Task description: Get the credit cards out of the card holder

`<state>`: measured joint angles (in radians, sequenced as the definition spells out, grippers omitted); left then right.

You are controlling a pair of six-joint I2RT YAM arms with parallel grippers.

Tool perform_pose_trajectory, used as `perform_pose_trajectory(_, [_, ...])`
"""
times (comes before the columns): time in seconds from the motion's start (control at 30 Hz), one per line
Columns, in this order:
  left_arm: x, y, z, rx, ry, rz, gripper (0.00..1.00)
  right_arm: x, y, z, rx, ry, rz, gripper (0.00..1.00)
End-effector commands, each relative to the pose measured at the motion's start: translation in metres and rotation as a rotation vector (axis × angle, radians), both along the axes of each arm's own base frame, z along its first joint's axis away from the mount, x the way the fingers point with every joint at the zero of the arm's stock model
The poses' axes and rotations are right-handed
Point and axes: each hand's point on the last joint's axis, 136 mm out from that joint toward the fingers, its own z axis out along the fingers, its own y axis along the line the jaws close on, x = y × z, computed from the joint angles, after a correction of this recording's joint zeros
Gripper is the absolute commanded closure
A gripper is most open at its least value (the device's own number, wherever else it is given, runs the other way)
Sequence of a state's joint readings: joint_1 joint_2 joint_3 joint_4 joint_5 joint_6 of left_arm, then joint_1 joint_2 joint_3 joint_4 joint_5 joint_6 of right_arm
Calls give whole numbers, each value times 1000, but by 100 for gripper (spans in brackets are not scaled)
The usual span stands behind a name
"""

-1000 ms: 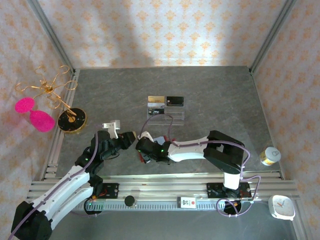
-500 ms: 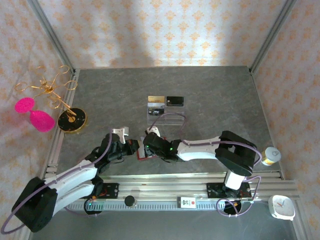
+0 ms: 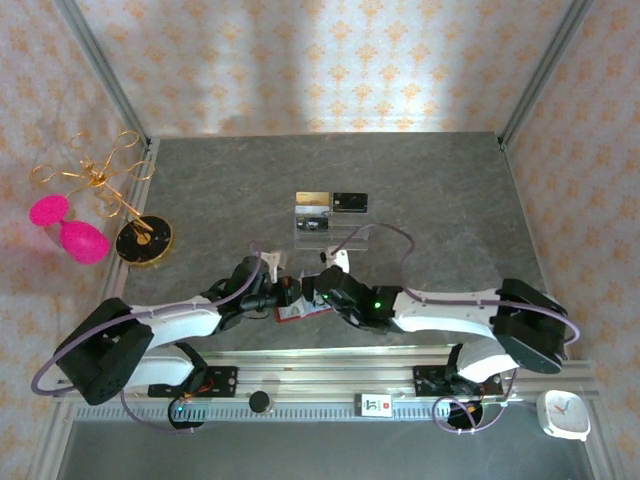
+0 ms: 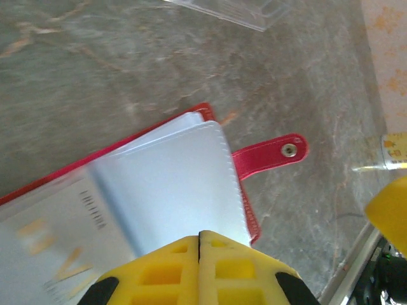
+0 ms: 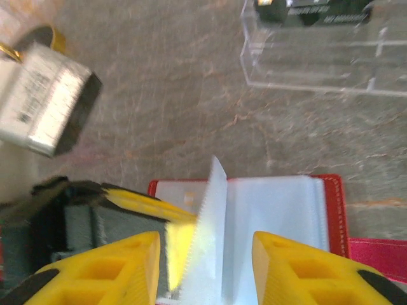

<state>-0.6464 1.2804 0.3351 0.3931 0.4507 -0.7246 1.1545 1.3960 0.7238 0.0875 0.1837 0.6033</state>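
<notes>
The card holder (image 3: 297,313) is laid open on the desk (image 3: 420,190) by the near edge, spread left to right between both pincers; one sleeve leaf (image 5: 215,210) is stood upright between the parted fingers of the right pincer (image 5: 205,241), while the left pincer (image 4: 199,236) is closed tight at the holder's left side
</notes>
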Motion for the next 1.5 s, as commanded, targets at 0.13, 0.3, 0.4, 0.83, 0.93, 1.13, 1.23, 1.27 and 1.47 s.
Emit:
perform_pose_trajectory(0.13, [4, -37, -16, 6, 32, -130, 100, 6, -40, 4, -26, -38, -127, 60])
perform_pose_trajectory(0.3, [13, -42, -6, 9, 5, -123, 100, 4, -35, 6, -12, -19, -86, 61])
perform_pose_trajectory(0.4, [18, -30, 18, -30, -47, -67, 98, 4, -28, 9, 4, -6, -41, 62])
perform_pose_trajectory(0.83, [4, 42, -3, 19, -3, 97, 100, -12, 49, -29, 44, 242, 314, 79])
perform_pose_trajectory(0.93, [2, 46, -12, 41, 10, 104, 100, -7, 51, -45, 44, 298, 310, 80])
perform_pose_trajectory(1.13, [-2, 60, -16, 88, -4, 146, 100, -2, 51, -71, 9, 358, 297, 80])
perform_pose_trajectory(1.23, [-3, 64, -13, 88, -13, 165, 100, 2, 50, -80, -7, 372, 277, 80])
perform_pose_trajectory(1.27, [-4, 66, -15, 98, -9, 165, 100, 4, 49, -82, -10, 377, 269, 80])
perform_pose_trajectory(1.47, [-11, 73, -36, 136, 35, 178, 100, 13, 38, -91, -54, 377, 204, 80])
